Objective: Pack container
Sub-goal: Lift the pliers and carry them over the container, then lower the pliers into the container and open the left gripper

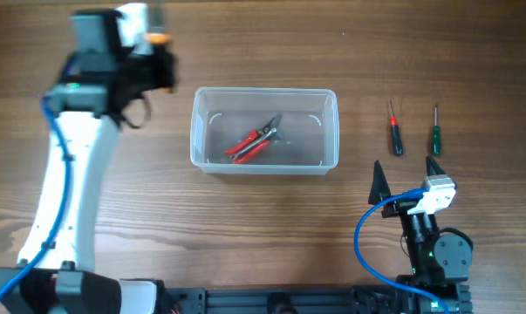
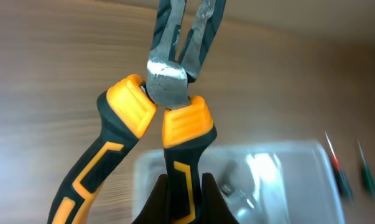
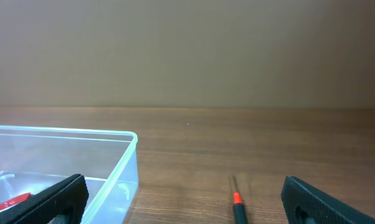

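The clear plastic container (image 1: pixel 264 131) sits mid-table with red-handled cutters (image 1: pixel 254 144) inside. My left gripper (image 1: pixel 149 65) is raised to the left of the container, shut on one handle of orange-and-black pliers (image 2: pixel 168 118); the pliers' grey jaws point away and the container (image 2: pixel 268 180) shows blurred below. My right gripper (image 1: pixel 406 170) is open and empty, near the table's front right. A red-tipped screwdriver (image 1: pixel 393 129) and a green-handled screwdriver (image 1: pixel 435 131) lie right of the container. The right wrist view shows the container corner (image 3: pixel 128 155) and the red-tipped screwdriver (image 3: pixel 238 202) between my fingers.
The wooden table (image 1: pixel 350 61) spreads around the container. A blue cable (image 1: pixel 367 235) loops at the right arm's base, and the left arm's white link (image 1: pixel 66 192) runs along the left side.
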Motion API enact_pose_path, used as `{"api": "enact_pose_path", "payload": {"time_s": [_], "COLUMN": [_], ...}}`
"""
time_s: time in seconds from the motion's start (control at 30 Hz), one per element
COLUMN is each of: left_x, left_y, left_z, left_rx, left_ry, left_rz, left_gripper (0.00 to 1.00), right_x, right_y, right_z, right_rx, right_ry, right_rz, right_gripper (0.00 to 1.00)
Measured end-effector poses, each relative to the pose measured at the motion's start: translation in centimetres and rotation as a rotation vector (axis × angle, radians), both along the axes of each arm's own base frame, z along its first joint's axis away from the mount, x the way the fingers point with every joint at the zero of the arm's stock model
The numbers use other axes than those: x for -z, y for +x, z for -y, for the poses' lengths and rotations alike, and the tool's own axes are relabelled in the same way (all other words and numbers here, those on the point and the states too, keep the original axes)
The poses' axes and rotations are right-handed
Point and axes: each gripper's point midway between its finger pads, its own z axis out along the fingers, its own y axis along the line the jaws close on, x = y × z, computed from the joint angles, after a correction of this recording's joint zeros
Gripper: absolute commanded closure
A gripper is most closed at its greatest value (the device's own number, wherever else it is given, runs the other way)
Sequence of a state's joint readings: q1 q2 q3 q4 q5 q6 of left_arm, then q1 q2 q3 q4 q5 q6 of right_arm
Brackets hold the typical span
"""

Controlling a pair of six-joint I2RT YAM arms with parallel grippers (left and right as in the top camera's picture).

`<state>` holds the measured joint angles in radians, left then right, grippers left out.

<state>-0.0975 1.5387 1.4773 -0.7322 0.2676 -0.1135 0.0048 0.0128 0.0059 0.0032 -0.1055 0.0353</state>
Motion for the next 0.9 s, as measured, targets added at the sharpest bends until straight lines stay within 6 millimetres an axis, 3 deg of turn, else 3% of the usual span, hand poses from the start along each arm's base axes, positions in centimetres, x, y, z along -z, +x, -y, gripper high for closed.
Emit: {"api": "enact_pose_path", "payload": {"time_s": [0.07,0.17,0.33,0.53,0.73,0.87,0.9], "left_x": [0.0,0.1,0.6,3.5,9.9,14.9,16.9], "left_y": [-1.1,-2.9,-6.1,-7.3,-6.8,-6.7,-6.8], "left_z": [4.2,8.8,13.7,15.5,15.6,15.6,15.5], "left_rx": [0.175,0.38,0.653,0.817,0.904,0.943,0.955], "left_ry": [0.06,0.135,0.252,0.338,0.404,0.42,0.423], "left_rz": [0.037,0.087,0.154,0.131,-0.017,-0.132,-0.182], "left_gripper": [0.96,0.96,0.96,0.96,0.96,0.96,0.96], "right_x": [0.0,0.0,0.0,0.0,0.0,0.0,0.0], "right_y": [0.0,0.0,0.0,0.0,0.0,0.0,0.0], "right_z": [0.0,0.0,0.0,0.0,0.0,0.0,0.0], "right_rx": [0.0,0.0,0.0,0.0,0.0,0.0,0.0], "right_ry": [0.0,0.0,0.0,0.0,0.0,0.0,0.0], "right_rz": [0.0,0.0,0.0,0.0,0.0,0.0,0.0], "right_gripper": [0.0,0.0,0.0,0.0,0.0,0.0,0.0]}}
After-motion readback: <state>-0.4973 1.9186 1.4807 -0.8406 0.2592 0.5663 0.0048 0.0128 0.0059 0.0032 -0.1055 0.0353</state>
